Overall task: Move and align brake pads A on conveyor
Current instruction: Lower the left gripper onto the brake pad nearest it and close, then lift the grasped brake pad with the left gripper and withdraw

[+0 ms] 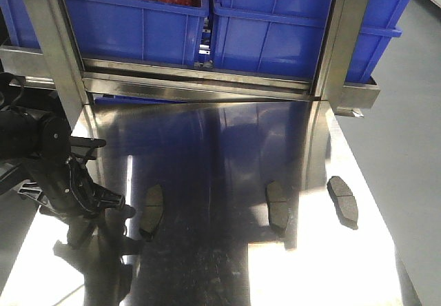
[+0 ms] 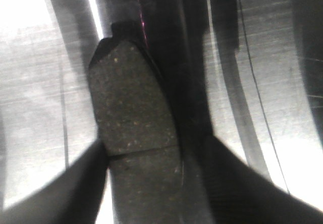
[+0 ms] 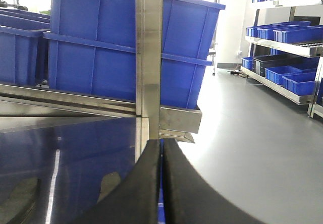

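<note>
Three brake pads lie on the shiny steel conveyor: one at the left point(image 1: 153, 207), one in the middle point(image 1: 277, 197), one at the right point(image 1: 343, 200). Another brake pad point(image 2: 132, 113), dark grey with a thin groove across it, sits between the fingers of my left gripper point(image 2: 151, 151). The jaws stand open around its two long sides, low over the conveyor. In the front view the left arm point(image 1: 62, 175) covers that pad. My right gripper point(image 3: 162, 143) is shut with nothing in it, raised by the conveyor's right edge. The conveyor is in view.
Blue plastic crates point(image 1: 275, 23) fill a steel rack point(image 1: 200, 78) along the conveyor's far edge, with upright steel posts point(image 1: 48, 44) at both sides. Grey floor point(image 1: 406, 127) lies off the right edge, and shelves with blue bins point(image 3: 287, 32) stand further away.
</note>
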Motion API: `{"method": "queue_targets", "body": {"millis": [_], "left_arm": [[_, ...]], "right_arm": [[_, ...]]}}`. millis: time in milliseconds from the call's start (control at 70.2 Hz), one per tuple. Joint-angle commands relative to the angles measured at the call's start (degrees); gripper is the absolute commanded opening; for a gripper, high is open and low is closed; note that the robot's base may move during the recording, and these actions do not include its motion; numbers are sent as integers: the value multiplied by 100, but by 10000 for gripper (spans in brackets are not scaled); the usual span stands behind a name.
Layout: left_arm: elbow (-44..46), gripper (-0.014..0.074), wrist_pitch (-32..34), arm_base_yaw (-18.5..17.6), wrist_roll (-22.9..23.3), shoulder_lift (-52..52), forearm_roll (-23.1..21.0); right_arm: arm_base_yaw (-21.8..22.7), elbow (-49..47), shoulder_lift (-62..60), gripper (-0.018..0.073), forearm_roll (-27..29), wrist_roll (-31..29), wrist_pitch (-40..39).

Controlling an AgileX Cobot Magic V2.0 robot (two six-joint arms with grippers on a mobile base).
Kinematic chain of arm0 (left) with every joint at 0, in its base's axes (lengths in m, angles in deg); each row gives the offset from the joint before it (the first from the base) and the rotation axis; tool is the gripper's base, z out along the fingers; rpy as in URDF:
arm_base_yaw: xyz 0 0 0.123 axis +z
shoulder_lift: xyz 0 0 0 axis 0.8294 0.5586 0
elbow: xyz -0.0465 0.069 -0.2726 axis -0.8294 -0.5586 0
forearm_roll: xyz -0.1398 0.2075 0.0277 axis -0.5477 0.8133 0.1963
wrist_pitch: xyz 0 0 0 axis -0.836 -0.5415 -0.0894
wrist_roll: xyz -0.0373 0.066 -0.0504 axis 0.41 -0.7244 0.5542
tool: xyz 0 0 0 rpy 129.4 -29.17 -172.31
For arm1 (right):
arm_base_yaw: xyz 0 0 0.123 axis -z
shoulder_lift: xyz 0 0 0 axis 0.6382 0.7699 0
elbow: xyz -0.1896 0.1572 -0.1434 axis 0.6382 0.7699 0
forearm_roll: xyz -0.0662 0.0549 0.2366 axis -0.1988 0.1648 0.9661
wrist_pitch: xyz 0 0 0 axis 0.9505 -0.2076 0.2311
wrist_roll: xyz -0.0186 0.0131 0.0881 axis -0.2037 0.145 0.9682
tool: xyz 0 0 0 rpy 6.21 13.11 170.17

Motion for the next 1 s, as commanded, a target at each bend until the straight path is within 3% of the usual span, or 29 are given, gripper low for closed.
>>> {"method": "queue_targets", "body": {"millis": [0,85,313,755,983], "left_arm": [[75,137,3,-19,58,-130,-32],[75,-9,41,-19,46,-130,-32],[75,-8,141,-19,35,-259,13],[34,-8,251,-19,-37,-1530,20],[-919,-8,973,-19,-27,-2638,16]], "right_arm": [[30,55,-47,-8,-18,-35,-421],[30,55,-47,-8,-18,-35,-421],[30,55,-47,-8,-18,-35,-421],[30,55,-47,-8,-18,-35,-421],[30,55,-47,-8,-18,-35,-421]]}}
